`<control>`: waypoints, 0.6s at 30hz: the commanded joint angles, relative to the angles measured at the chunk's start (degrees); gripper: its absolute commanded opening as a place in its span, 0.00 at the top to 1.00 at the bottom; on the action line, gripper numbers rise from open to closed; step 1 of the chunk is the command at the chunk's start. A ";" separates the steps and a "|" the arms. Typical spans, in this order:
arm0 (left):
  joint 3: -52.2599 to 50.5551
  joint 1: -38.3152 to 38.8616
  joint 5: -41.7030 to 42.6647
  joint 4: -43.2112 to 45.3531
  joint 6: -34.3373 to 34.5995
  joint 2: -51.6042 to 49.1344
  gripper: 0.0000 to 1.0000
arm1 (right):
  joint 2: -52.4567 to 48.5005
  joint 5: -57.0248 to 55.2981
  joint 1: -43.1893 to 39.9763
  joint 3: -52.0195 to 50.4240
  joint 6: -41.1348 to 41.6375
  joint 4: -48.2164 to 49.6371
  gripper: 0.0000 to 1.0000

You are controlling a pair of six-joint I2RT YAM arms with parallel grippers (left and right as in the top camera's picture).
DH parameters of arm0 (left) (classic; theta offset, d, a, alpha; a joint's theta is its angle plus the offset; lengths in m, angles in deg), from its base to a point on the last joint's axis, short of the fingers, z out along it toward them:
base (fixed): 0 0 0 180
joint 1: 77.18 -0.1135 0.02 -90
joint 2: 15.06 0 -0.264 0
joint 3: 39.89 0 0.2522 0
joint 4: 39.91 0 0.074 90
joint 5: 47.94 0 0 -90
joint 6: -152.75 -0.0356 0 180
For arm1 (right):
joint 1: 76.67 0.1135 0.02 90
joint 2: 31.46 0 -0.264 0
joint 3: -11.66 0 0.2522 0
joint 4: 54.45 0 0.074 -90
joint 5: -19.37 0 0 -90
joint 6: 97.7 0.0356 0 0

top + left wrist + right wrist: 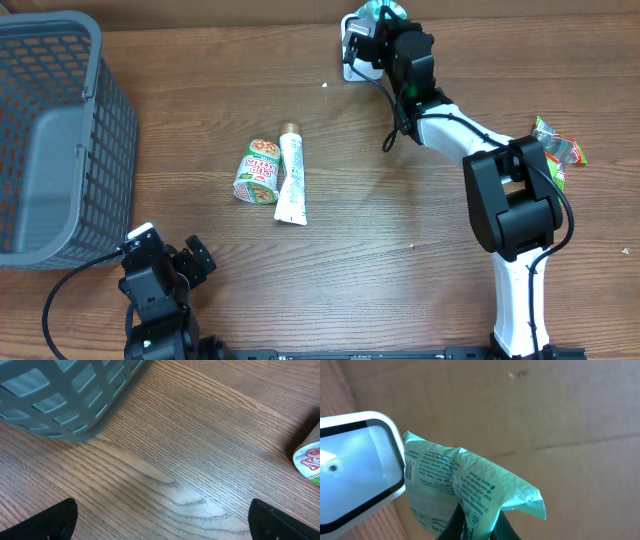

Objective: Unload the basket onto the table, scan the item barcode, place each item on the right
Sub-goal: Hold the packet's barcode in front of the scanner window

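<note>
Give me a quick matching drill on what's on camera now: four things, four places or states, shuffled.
1 green packet
2 white tube
3 grey basket
4 left gripper

A open, holding nothing
B pinched in the right gripper, beside the scanner
C lying mid-table beside a noodle cup
D on the left side of the table

Pairs: 1-B, 2-C, 3-D, 4-A.

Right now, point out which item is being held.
The mint-green packet, pinched in the right gripper beside the scanner; the noodle cup, tube and wrapper lie on the table.
</note>
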 commanded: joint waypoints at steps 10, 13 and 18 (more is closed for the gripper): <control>1.05 0.37 0.26 0.07 0.50 0.17 0.00 | -0.70 1.25 0.76 2.05 -2.21 -1.29 0.96; 1.05 0.37 0.26 0.09 0.50 0.17 0.00 | -0.70 1.25 0.76 2.05 -2.19 -1.27 0.96; 1.05 0.37 0.26 0.07 0.50 0.17 0.00 | -0.70 1.27 0.83 2.05 -2.19 -1.14 0.96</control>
